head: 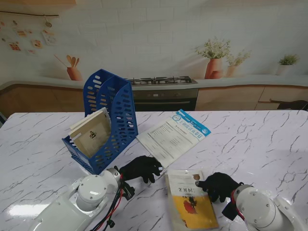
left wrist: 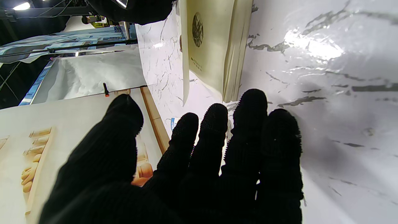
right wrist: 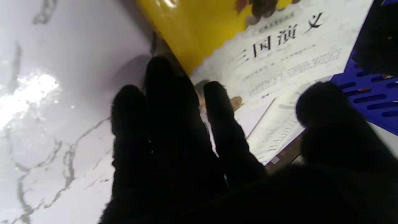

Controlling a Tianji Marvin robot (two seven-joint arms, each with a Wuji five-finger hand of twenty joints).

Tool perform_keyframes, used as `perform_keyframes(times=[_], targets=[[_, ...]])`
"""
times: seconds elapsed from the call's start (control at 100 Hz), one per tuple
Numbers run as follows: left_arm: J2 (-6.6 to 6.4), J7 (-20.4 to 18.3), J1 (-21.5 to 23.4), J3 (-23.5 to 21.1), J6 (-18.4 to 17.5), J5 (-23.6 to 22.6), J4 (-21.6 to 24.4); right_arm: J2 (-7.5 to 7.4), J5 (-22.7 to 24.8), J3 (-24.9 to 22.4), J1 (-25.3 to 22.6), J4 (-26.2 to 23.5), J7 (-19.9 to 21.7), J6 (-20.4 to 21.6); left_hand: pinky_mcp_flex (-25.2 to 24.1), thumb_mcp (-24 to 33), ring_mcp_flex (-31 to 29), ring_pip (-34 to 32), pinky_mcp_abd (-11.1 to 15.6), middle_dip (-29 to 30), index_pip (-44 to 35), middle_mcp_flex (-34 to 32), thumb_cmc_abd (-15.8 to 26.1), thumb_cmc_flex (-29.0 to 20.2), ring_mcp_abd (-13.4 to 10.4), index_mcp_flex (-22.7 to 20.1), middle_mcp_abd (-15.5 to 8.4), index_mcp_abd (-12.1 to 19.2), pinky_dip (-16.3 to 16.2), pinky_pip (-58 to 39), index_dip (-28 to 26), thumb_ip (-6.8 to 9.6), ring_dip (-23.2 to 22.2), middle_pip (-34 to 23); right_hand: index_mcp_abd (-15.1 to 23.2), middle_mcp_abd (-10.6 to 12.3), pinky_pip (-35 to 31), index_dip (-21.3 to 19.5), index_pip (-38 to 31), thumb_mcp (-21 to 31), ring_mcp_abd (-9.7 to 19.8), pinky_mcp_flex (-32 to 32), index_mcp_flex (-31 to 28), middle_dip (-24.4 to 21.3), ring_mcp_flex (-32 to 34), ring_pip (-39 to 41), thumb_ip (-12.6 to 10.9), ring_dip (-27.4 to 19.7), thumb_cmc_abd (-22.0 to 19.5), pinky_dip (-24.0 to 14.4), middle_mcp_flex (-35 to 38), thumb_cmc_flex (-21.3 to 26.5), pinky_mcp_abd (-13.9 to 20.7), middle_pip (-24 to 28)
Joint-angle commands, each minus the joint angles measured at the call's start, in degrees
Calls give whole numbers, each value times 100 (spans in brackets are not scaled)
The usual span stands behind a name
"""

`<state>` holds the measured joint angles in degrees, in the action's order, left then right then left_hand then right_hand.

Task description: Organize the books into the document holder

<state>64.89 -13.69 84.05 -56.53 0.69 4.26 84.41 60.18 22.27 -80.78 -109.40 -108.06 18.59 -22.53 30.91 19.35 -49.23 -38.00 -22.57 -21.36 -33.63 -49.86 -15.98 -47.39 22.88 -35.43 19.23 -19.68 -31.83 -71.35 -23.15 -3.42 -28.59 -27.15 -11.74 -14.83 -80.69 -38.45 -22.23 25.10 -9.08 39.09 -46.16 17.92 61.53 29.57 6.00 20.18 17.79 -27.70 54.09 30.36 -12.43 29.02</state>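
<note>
Left hand [head: 141,168] open w/ nothing held, right hand [head: 219,186] fingers [right wrist: 217,102] spread on yellow book [head: 191,199] edge; blue document holder [head: 111,115] has one book [head: 92,132], booklet [head: 173,136] flat on bench [head: 260,139].

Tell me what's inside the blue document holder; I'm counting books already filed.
One beige book leans inside the blue document holder. Its walls hide whatever lies behind that book.

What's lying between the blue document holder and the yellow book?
The stand view shows the white booklet and left hand between the document holder and yellow book.
</note>
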Motion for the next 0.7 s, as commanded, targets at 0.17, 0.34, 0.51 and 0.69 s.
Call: perform_keyframes(times=[0.17, 0.34, 0.51, 0.69], targets=[[18, 58, 202, -119, 255, -167, 265, 92, 137, 24, 14, -40, -156, 33, 9, -276, 137, -252, 7, -774, 62, 501, -15, 72, -76, 492, -255, 147, -34, -209, -40, 79, -404, -516, 265, 315, -417, -281, -299, -107, 100, -372, 352, 600, -209, 426, -26, 323, -36, -159, -503, -70, -1440, 392], [7, 98, 309, -201, 518, -276, 422, 73, 325, 33, 278, 98, -96, -190, 803, -1960, -485, -465, 87, -731, -214, -5, 489, -206, 31, 225, 50, -246, 441, -474, -417, 78, -427, -548, -1, 117, -529, -423, -262, -305, 70, -229, 272, 868, -182, 870, -8, 523, -86, -270, -503, -98, -1438, 588], [-39, -130, 306, -151, 1142, -264, 538, 14, 335, 152, 570, 358, 158, -234, 1587, -2062, -949, -555, -57, -359, -65, -437, 792, -168, 293, -184, 397, -853, 863, -589, -133, 47, -158, -543, -329, -148, -506, -85, 113, -454, -12, -148, 203, 402, -54, 492, -17, 237, -60, -237, -394, -88, -1379, 146], [-58, -372, 212, -37, 1609, -54, 557, -28, 226, 323, 814, 568, 345, -290, 1845, -2056, -1106, -582, -193, -89, 129, -505, 960, -225, 357, -339, 680, -1191, 1151, -687, 116, 69, 58, -448, -523, -326, -460, 90, 161, -474, -87, -10, 140, 160, 73, 255, -18, 93, -12, -153, -300, -105, -1361, 66]])
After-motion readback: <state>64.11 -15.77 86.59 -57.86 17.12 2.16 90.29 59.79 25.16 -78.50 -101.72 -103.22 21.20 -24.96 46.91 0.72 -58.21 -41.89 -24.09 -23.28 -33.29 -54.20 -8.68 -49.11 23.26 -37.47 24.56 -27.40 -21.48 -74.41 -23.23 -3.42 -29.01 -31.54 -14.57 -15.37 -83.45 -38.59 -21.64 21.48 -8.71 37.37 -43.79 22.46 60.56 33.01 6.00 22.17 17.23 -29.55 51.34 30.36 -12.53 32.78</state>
